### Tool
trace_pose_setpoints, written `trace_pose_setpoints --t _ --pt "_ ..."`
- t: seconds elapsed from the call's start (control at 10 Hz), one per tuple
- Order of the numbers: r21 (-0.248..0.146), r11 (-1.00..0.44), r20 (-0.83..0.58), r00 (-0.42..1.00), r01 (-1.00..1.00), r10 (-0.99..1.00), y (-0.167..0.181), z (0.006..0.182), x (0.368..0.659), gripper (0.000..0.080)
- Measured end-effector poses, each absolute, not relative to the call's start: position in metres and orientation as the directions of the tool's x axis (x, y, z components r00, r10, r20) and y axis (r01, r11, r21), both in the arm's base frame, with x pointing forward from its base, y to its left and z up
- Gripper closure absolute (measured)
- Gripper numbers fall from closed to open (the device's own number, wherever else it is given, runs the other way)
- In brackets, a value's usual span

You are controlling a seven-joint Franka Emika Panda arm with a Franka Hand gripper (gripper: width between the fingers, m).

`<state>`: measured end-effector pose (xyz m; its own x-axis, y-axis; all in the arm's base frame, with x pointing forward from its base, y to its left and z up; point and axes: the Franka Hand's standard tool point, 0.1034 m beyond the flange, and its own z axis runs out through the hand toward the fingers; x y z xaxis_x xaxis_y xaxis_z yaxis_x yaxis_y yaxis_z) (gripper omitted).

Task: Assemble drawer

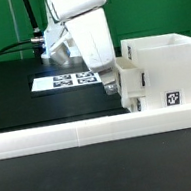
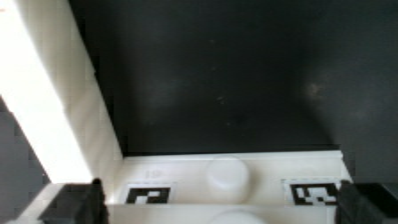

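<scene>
Presently the gripper (image 1: 108, 85), jaws spread wide and holding nothing, is poised over the knob (image 2: 226, 176) of a drawer tray (image 1: 129, 85) partly entered in the casing (image 1: 165, 69), which suggests a push home is next required.

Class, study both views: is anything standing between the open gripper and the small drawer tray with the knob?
Nothing visible does. In the wrist view the gripper hangs open directly in front of the tray, its knob between the fingertips. The casing stands to the side.
</scene>
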<state>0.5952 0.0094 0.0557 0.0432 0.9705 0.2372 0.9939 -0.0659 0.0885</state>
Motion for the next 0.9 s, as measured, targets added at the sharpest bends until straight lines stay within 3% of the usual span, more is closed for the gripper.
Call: trace_pose_setpoints --t 0.3,0.9 --pt "0.084 0.175 0.193 -0.188 0.981 0.963 0.0088 0.0496 0.5986 0.0151" --pt "0.089 0.15 0.192 -0.165 0.985 0.967 0.0119 0.0511 0.601 0.0151"
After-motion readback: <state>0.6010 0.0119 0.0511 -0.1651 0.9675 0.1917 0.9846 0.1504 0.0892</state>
